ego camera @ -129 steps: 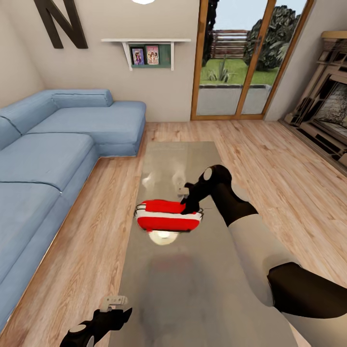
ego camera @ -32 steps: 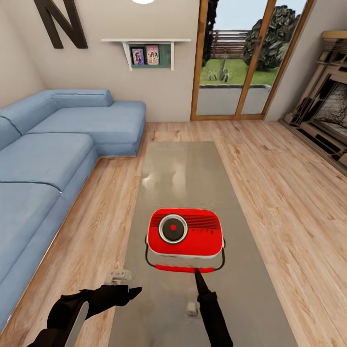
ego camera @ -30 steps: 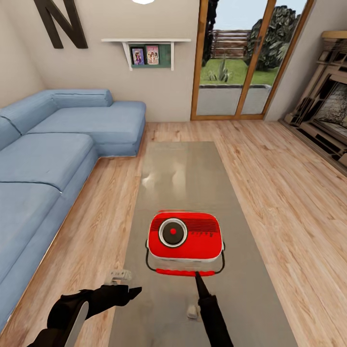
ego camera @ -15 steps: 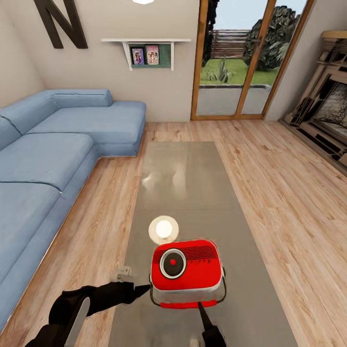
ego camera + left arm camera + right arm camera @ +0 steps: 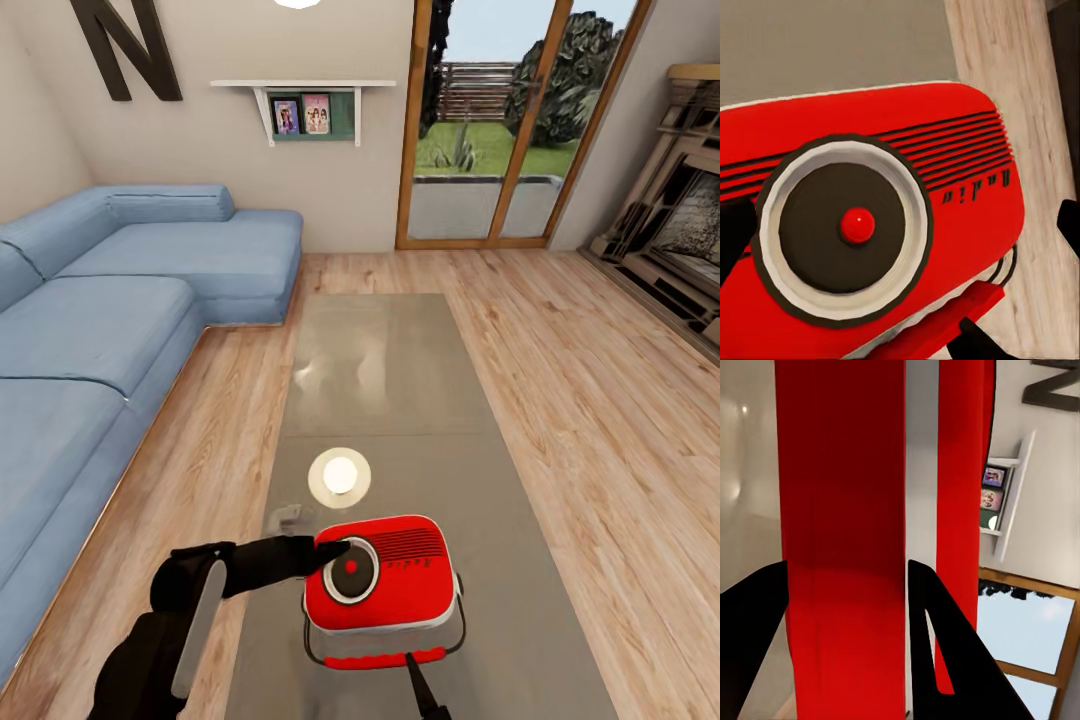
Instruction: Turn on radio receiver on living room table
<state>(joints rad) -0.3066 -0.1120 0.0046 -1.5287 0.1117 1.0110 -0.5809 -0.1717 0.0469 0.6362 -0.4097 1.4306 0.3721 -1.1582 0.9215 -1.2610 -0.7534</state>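
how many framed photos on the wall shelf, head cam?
2. Both stand side by side under the white wall shelf against its green back: the purple-toned framed photo on the left, the pink-toned framed photo right of it. None looks hidden.

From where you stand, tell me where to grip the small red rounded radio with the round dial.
Grip the red radio by its narrow near edge, coming from the robot's side. The right gripper already straddles that slim red panel. This probably leaves the dial face free for the left gripper.
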